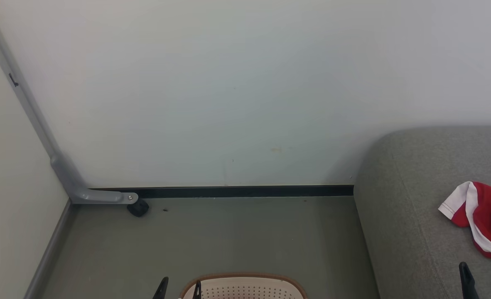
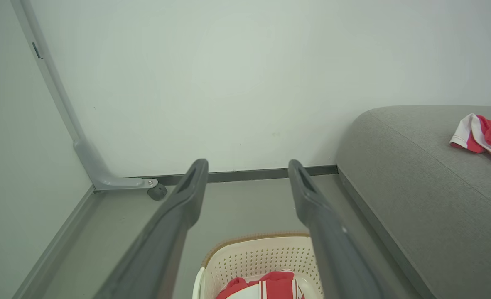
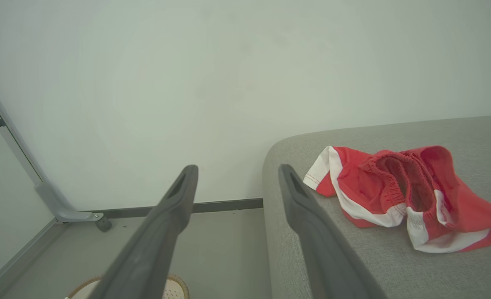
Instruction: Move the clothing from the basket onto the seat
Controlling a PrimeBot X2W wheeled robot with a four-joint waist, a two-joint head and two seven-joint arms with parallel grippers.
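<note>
Roughly halfway, by my reading: one red-and-white garment [image 3: 395,191] lies crumpled on the seat [image 3: 395,265], not far from its rounded corner and back from the near edge, while more red clothing [image 2: 270,286] with white stripes sits in the basket [image 2: 262,257]. The basket stands on the floor [image 2: 237,207] just off the seat's end; whether the two touch I cannot tell. Nor can I say how many pieces it holds, since just the top of a heap shows below its brown rim.

The left gripper [image 2: 247,170] hangs over the basket, its two dark fingers spread wide with nothing between them. The right gripper [image 3: 237,172] is likewise wide apart and empty, above the seat's near edge, short of the garment and not touching it.

So the step in hand looks like going for the next piece. That calls for the left arm to lower its fingers inside the basket and pinch a good fold of the thin, slippery-looking fabric — not a mere trim edge. It then has to lift the piece clear of the rim and carry it across to a bare part of the seat.
</note>
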